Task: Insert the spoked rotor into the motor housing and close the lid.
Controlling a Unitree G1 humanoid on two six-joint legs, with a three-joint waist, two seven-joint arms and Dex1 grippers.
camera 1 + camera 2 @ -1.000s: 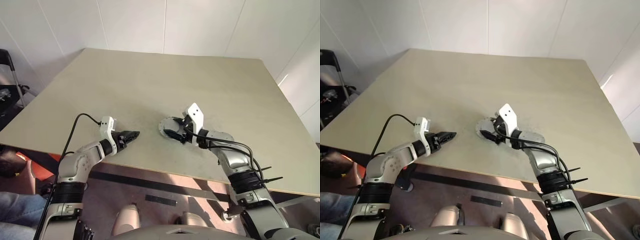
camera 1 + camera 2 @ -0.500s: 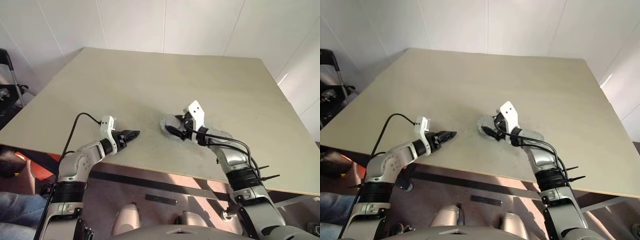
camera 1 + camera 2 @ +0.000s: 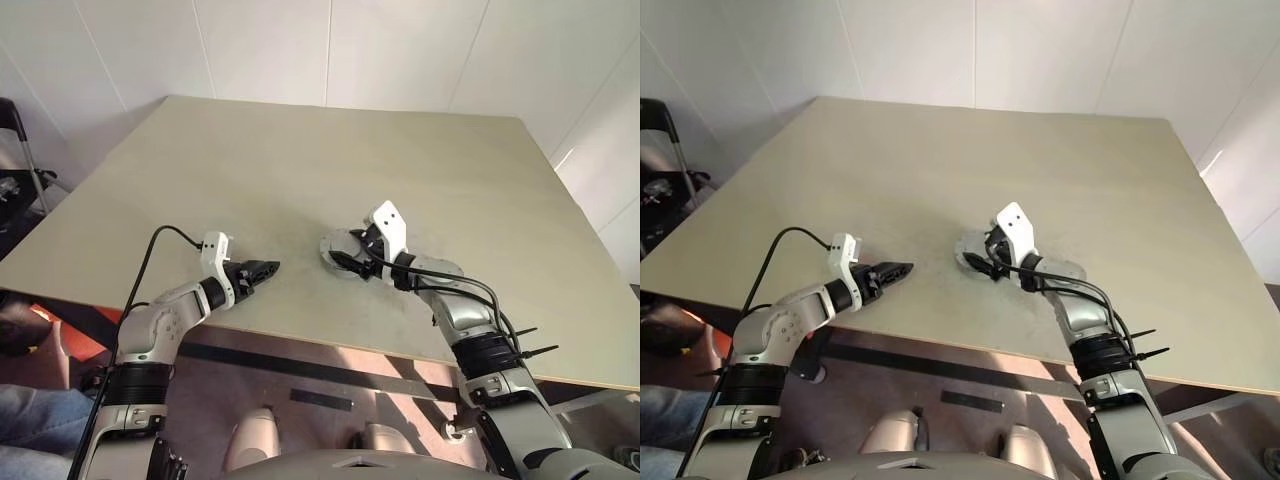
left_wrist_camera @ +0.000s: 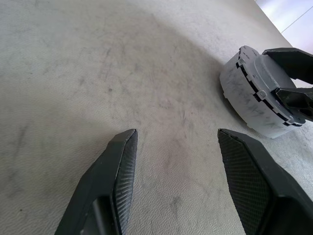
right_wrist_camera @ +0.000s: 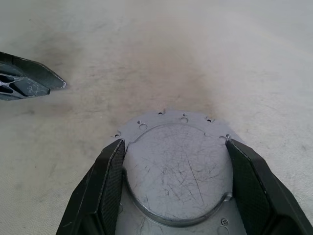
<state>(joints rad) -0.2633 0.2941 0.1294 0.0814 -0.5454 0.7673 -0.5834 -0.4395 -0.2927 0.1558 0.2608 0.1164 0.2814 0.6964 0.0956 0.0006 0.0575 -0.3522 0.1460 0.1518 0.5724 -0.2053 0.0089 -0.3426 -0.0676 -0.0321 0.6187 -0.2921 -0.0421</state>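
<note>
Right gripper (image 5: 172, 188) straddles the housing (image 4: 257, 100), its 2 fingers (image 5: 105, 188) set against opposite sides of the lid's raised round centre, with the lid's rim reaching out past them. The housing rests on the table (image 3: 300, 170) near its front edge. Left gripper (image 4: 173, 183) hovers over bare table well apart from the housing, jaws parted and empty.
</note>
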